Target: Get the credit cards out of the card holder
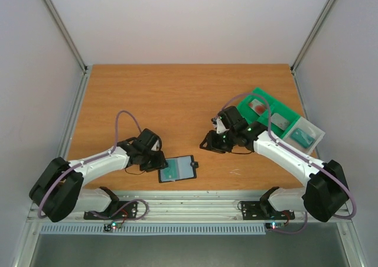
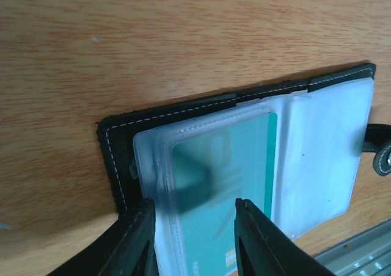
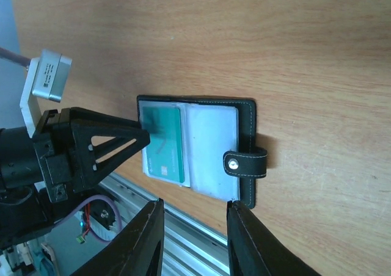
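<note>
- Nearest, by the front edge of the table [image 1: 147, 101], the card holder [image 1: 184, 168] lies open, a teal card [image 2: 226, 184] in its clear sleeve.
- Left gripper [image 2: 193, 212] — fingers parted, set down on that sleeve.
- Farther back, the right gripper [image 3: 194, 209] hovers open and empty, near a green tray [image 1: 257, 93].

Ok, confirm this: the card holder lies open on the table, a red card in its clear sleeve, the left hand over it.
Wrong colour: the card in the sleeve is teal, not red; the left wrist view shows it. The card holder does lie open on the table, the left hand over it.
</note>
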